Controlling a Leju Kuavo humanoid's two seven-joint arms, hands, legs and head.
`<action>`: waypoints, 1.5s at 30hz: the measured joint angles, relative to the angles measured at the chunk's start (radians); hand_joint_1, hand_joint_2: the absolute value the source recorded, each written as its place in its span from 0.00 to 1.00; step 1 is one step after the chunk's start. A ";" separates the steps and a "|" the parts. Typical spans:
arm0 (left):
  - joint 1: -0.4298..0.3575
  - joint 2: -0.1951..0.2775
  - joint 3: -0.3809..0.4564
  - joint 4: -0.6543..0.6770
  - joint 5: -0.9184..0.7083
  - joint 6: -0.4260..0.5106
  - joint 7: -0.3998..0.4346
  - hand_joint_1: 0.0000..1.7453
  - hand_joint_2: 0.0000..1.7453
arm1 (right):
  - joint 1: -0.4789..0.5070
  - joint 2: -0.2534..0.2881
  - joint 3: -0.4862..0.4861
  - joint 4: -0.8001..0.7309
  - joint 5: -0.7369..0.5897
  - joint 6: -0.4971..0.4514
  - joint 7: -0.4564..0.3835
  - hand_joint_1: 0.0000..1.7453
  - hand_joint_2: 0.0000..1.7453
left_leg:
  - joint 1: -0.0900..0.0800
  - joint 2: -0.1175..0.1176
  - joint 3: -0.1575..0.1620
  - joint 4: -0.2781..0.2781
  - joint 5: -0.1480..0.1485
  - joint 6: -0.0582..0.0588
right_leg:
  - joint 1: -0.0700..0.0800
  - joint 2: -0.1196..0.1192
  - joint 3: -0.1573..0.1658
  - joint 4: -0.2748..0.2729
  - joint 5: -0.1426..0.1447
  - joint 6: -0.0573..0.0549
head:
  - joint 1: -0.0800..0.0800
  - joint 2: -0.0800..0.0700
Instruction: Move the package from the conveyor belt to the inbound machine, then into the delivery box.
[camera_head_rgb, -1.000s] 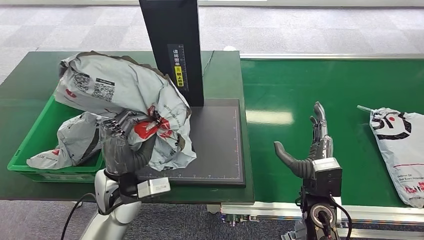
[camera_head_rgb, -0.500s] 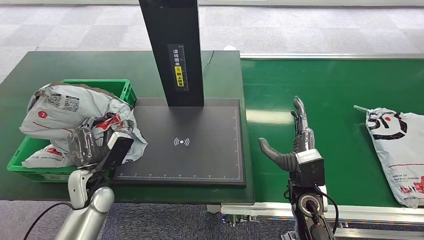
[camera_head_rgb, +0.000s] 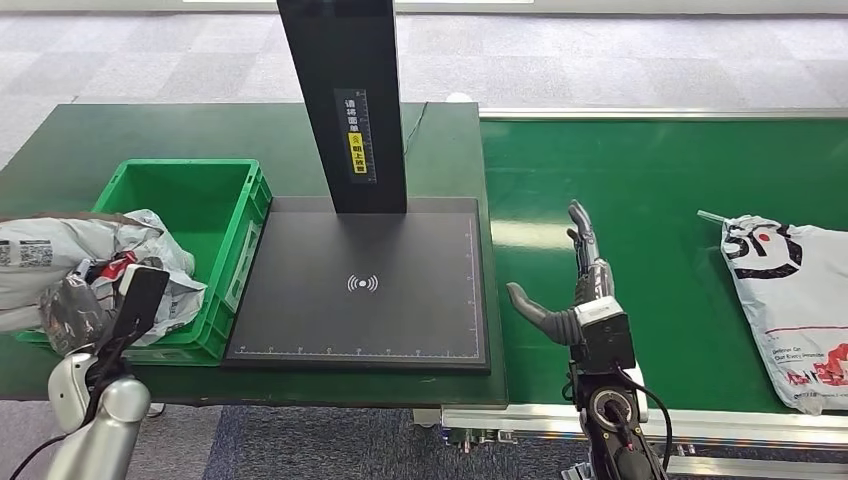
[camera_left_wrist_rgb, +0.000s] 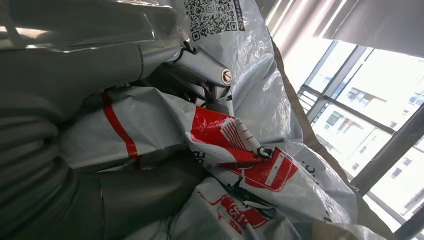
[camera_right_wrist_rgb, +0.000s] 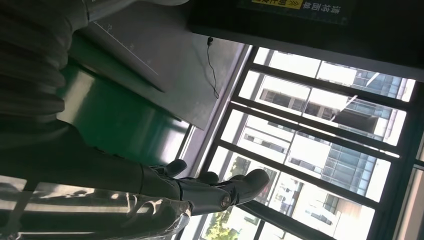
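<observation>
Left hand (camera_head_rgb: 75, 315) gripped the crumpled package (camera_head_rgb: 60, 262) at the green delivery box's (camera_head_rgb: 190, 185) near-left corner, half outside it. I judged it needed carrying inward over the box before release. Right hand (camera_head_rgb: 570, 300) hovered spread and empty, well right of the box.

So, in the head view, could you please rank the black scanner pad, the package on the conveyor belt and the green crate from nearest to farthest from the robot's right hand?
From the right hand, held open over the belt:
1. Black scanner pad, just to its left, across the belt's edge.
2. Package on the conveyor belt, out to its right.
3. Green crate, far left, beyond the pad.
</observation>
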 joint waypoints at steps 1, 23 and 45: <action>-0.002 0.003 0.004 0.004 0.001 -0.009 -0.005 0.38 1.00 | -0.002 0.000 0.000 0.003 0.000 0.000 0.001 0.00 1.00 | 0.000 0.000 0.000 0.000 0.000 0.000 | 0.000 0.000 0.000 0.000 0.000 0.000 | 0.000 0.000; -0.026 0.007 -0.075 0.052 0.148 0.056 -0.133 0.00 0.00 | -0.054 -0.015 0.018 0.082 -0.008 -0.002 0.001 0.00 1.00 | 0.000 -0.001 0.001 0.000 0.001 -0.001 | 0.000 -0.001 0.002 0.000 0.000 0.000 | 0.000 0.000; 0.060 -0.098 -0.242 -0.243 0.698 0.044 -0.696 0.00 0.00 | -0.085 -0.034 0.054 0.127 -0.055 -0.037 -0.053 0.00 1.00 | 0.000 -0.001 0.000 0.000 0.001 -0.001 | 0.000 -0.001 0.001 0.000 0.000 0.000 | 0.000 0.000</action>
